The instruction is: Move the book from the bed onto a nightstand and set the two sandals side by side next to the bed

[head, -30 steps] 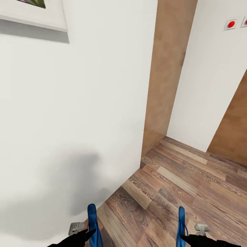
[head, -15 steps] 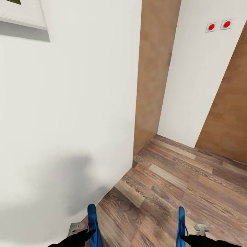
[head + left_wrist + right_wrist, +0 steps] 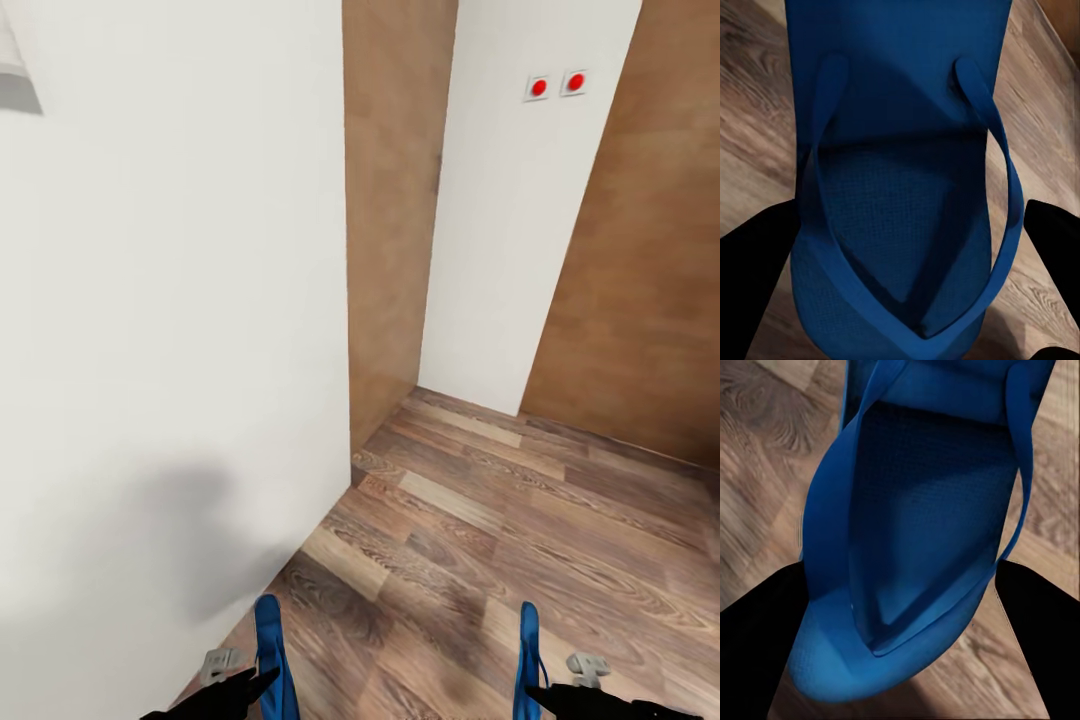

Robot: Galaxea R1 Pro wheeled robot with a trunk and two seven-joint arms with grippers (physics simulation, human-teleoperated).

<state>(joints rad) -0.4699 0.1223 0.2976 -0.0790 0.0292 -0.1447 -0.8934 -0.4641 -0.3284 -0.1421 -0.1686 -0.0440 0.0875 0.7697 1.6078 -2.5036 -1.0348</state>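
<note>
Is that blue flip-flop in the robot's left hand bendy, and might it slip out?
Probably bendy: the left sandal is a thin flat sole with a skinny strap. It looks light, since the left gripper holds it by one end and it sticks up without drooping. It seems secure, with a dark finger on each side.

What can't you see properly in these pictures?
- Left end effector and right end effector, head view: arms cut off by the bottom edge.
- Left sandal and right sandal, wrist views: soles run past the edges.
- Picture frame, head view: cut off at the left edge.
</note>
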